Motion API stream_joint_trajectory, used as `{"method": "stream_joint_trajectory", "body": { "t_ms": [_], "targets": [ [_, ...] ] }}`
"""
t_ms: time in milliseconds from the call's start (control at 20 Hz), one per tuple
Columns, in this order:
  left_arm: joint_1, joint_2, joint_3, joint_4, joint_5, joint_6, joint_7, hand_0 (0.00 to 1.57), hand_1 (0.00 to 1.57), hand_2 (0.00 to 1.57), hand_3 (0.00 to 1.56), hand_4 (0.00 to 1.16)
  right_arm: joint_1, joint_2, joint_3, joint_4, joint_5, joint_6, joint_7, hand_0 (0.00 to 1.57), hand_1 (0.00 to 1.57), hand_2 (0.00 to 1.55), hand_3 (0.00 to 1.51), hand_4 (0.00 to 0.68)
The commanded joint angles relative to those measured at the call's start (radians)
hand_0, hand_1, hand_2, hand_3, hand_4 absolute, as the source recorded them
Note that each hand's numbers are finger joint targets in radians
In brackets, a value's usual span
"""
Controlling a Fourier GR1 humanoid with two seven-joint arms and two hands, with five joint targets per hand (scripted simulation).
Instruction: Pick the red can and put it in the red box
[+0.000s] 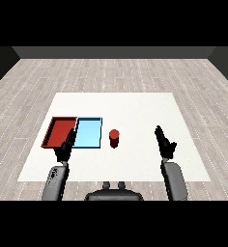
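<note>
**One can, two trays, two hands with nothing in them**

Here is the count on the white counter [135, 159]: one red can [114, 138], one red tray [61, 132], one light blue tray [88, 133], and two black hands on grey forearms.

The red can stands upright, alone on bare counter near the middle. It is a short cylinder, red all over, with a lighter top face and a darker side. The light blue tray lies just at its 9 o'clock, apart from it, and the red tray sits directly beyond that, the two trays side by side with edges meeting. Both trays are shallow and rectangular, with nothing in them.

Now the hands. The right hand [165, 144] is at the can's 3 o'clock, well apart from it, its fingers straight and pointing up toward 12 o'clock, close together, holding nothing and touching nothing. The left hand [66, 145] hangs at the near edge of the trays, around the seam between red and blue, at the can's 9 o'clock. Its fingers look extended and relaxed, gripping nothing; whether they brush the tray rim, I cannot tell.
</note>
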Motion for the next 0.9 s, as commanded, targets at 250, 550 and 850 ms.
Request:
{"method": "stream_joint_trajectory", "body": {
  "t_ms": [250,550,850],
  "targets": [
    [-0.11,-0.02,0.027,0.095,-0.025,0.019,0.057,0.0,0.0,0.0,0.0,0.0,-0.023,0.116,0.067,0.077,0.073,-0.077,-0.01,0.0,0.0,0.0,0.0,0.0],
    [-0.09,-0.029,0.086,-0.039,0.091,-0.055,-0.287,0.0,0.0,0.0,0.0,0.0,0.02,0.094,0.029,-0.065,-0.014,0.005,-0.265,0.0,0.0,0.0,0.0,0.0],
    [-0.052,-0.062,0.041,-0.033,0.025,-0.018,-0.333,0.0,0.0,0.0,0.0,0.0,-0.06,0.109,0.029,0.082,0.006,-0.002,-0.351,0.0,0.0,0.0,0.0,0.0]
  ]
}}
